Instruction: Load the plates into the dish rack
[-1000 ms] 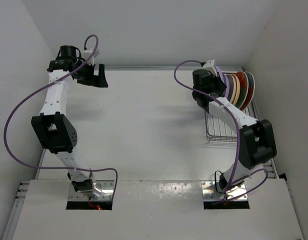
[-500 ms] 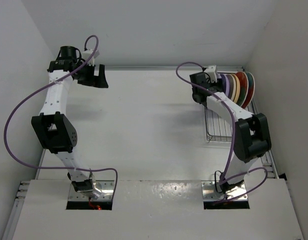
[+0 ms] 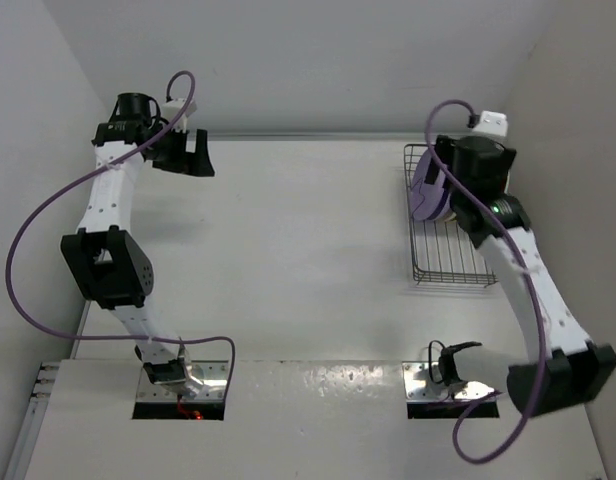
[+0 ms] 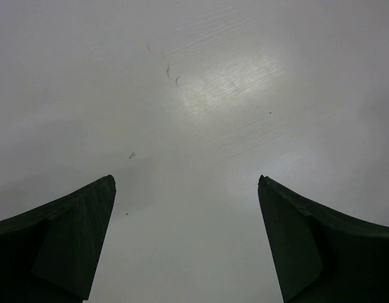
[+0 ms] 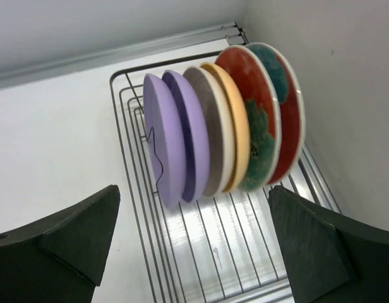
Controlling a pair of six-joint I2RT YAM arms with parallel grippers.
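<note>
White table [image 3: 288, 250], plain white walls [image 3: 318, 60]

Plates [image 5: 210, 136] stand on edge, packed in a row in the dish rack [image 5: 232, 252]: lilac nearest, red floral farthest. The right hand [image 5: 193, 190] hovers over them, fingers spread wide.

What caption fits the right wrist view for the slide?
Open right gripper clear of the plates, standing on edge in the dish rack.

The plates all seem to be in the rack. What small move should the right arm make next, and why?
Probably draw the right gripper back and away from the dish rack. Its jaws stand open and empty, and the plates stand on edge in it, so nothing seems left to place.
</note>
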